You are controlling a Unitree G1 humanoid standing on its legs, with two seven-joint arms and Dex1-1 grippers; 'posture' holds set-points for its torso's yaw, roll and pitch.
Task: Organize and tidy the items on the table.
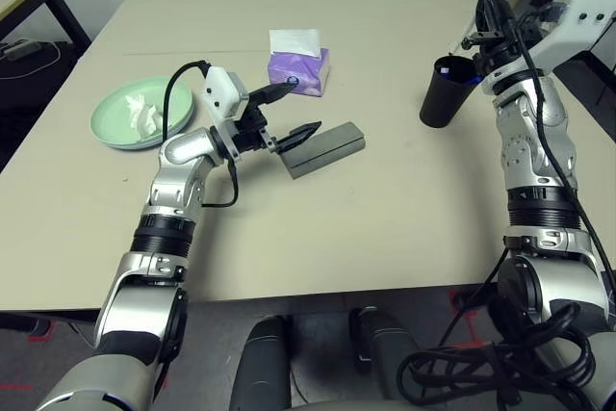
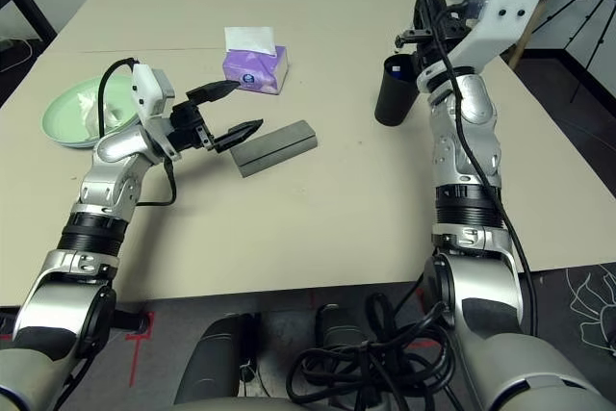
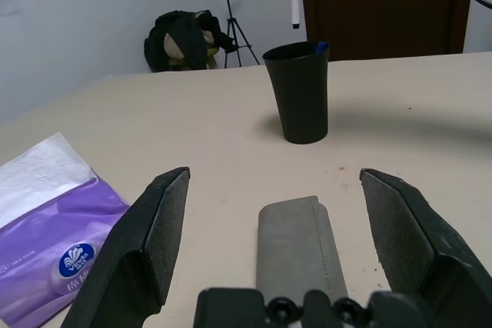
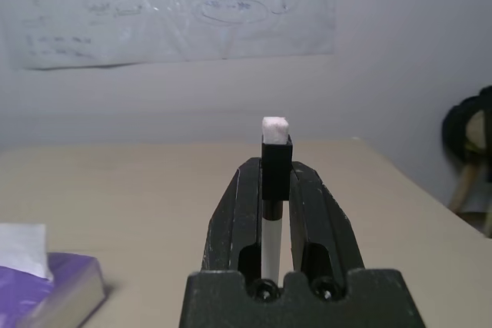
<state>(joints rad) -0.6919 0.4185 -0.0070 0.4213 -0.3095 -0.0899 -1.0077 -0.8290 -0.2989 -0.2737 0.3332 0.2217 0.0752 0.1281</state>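
Two grippers work the beige table (image 1: pixel 385 238) at once. The left gripper (image 1: pixel 295 111), jaws spread wide, hovers at the near end of the closed grey glasses case (image 1: pixel 325 147), apparently lined up to grasp it. The right gripper (image 2: pixel 424 14), jaws clamped on a slim white-tipped pen-like stick (image 4: pixel 274 160), holds it upright above the black cup (image 2: pixel 395 89), seemingly to drop it in. A crumpled white tissue (image 1: pixel 144 115) lies in the mint-green plate (image 1: pixel 115 132), near the purple tissue box (image 1: pixel 298 64).
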